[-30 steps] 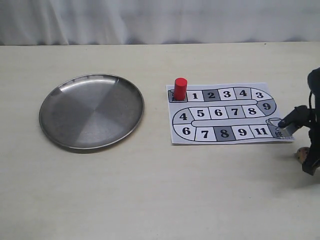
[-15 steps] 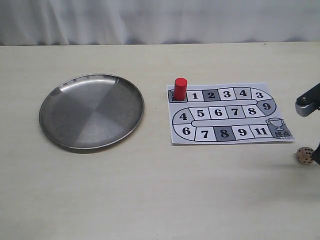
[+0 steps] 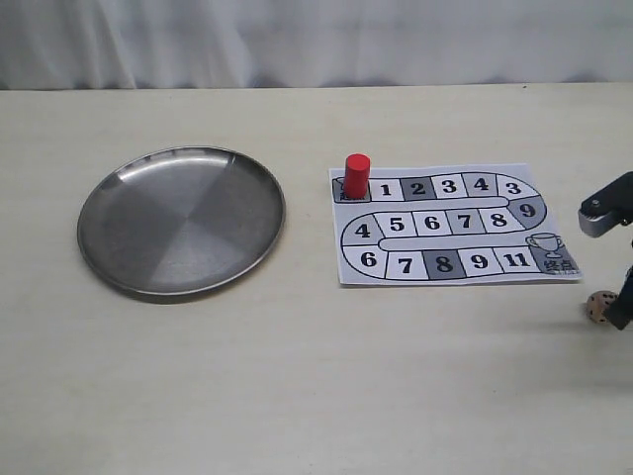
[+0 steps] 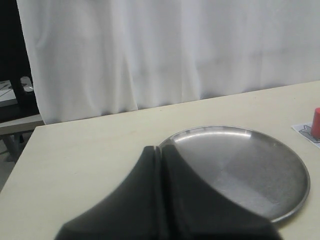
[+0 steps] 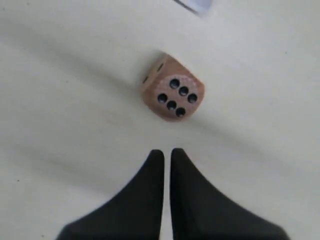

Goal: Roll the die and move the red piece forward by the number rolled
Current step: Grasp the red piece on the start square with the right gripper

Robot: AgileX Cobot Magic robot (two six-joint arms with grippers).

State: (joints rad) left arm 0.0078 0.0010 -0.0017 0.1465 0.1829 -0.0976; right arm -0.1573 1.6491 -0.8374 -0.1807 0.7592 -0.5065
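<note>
The die [image 3: 598,306], a pale wood-like cube, lies on the table just right of the board's lower right corner. In the right wrist view the die [image 5: 172,95] shows a six-pip face. It lies apart from my right gripper [image 5: 166,152], whose fingers stand shut with only a thin slit and nothing between them. In the exterior view that gripper [image 3: 621,312] shows dark at the frame's right edge, beside the die. The red piece [image 3: 356,175] stands upright on the board's start square, also seen at the edge of the left wrist view [image 4: 316,122]. My left gripper [image 4: 160,150] is shut and empty beside the plate.
The paper board [image 3: 450,226] with numbered squares lies right of centre. A round steel plate [image 3: 181,220] sits on the left, and in the left wrist view the plate [image 4: 240,165] lies just beyond the fingers. A white curtain closes the far table edge.
My right arm has drawn back from over the board's finish corner toward the right edge. The die, half hidden before, is still partly hidden in the exterior view.
</note>
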